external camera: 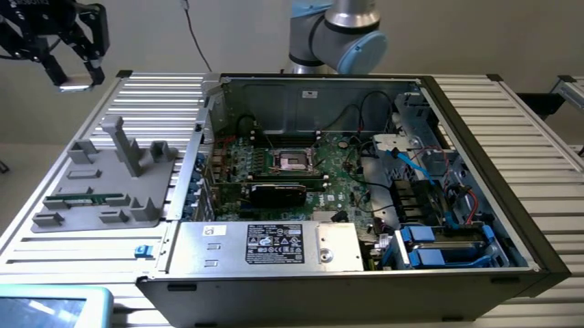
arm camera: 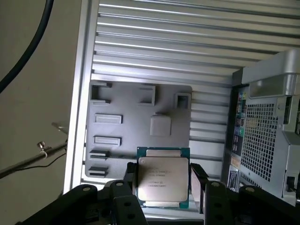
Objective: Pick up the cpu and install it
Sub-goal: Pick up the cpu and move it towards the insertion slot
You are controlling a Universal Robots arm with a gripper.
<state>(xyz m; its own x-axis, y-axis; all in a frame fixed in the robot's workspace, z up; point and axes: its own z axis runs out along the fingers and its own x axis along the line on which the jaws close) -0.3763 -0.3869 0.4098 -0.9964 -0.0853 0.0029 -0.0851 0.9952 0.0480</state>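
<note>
While the fingers (arm camera: pixel 198 180) are clamping the cpu (arm camera: pixel 162 180) by two opposite edges, the arm is holding it high above the table (external camera: pixel 511 130), near the grey tray (arm camera: pixel 140 122) — pickup looks done, installing is left — the socket (external camera: pixel 294 161) inside the open computer case (external camera: pixel 273 273) is lying well apart

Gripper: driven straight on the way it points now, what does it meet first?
Probably the grey fixture tray, near its edge, or the slatted table beside it; depth is unclear. The gripper points down with the cpu clamped in it, so the cpu would likely touch before the fingers.
</note>
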